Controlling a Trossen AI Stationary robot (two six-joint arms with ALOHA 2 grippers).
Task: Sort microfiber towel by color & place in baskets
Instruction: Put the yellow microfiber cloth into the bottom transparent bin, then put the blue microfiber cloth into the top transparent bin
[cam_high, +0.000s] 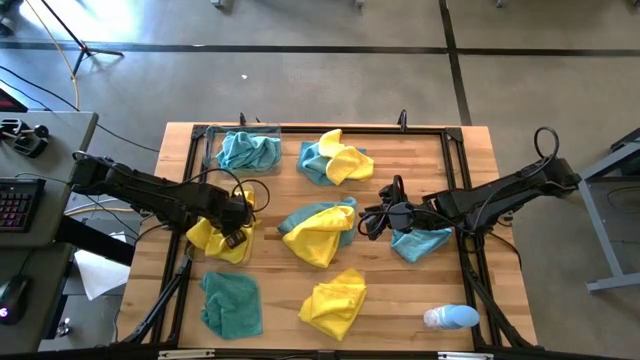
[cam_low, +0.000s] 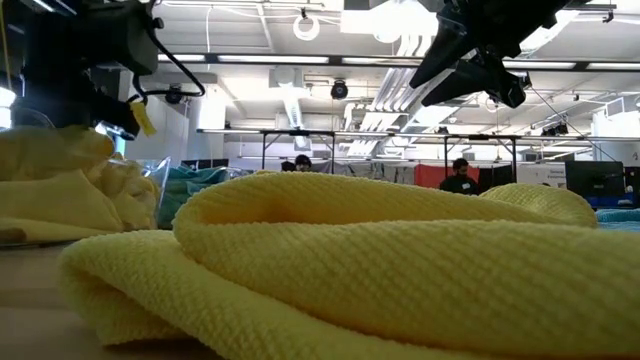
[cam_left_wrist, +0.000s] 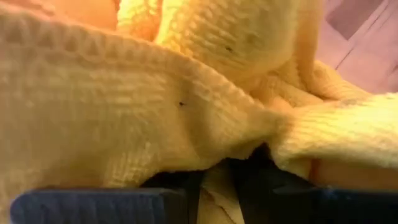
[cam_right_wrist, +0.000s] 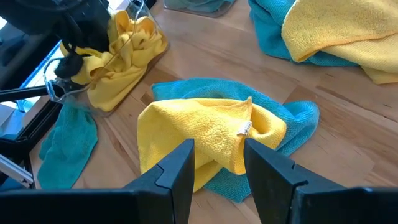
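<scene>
Yellow and teal microfiber towels, waffle-textured and crumpled, lie scattered over the wooden table (cam_high: 400, 290); one teal towel (cam_high: 248, 150) sits in the clear basket (cam_high: 212, 150) at the far left corner. The left gripper (cam_high: 236, 222) pinches a bunched yellow towel (cam_high: 215, 240) at a second basket (cam_right_wrist: 158, 46) by the left edge. The right gripper (cam_high: 368, 222), fingers (cam_right_wrist: 180, 171) spread and empty, hovers beside the central yellow-on-teal pile (cam_high: 320, 232).
</scene>
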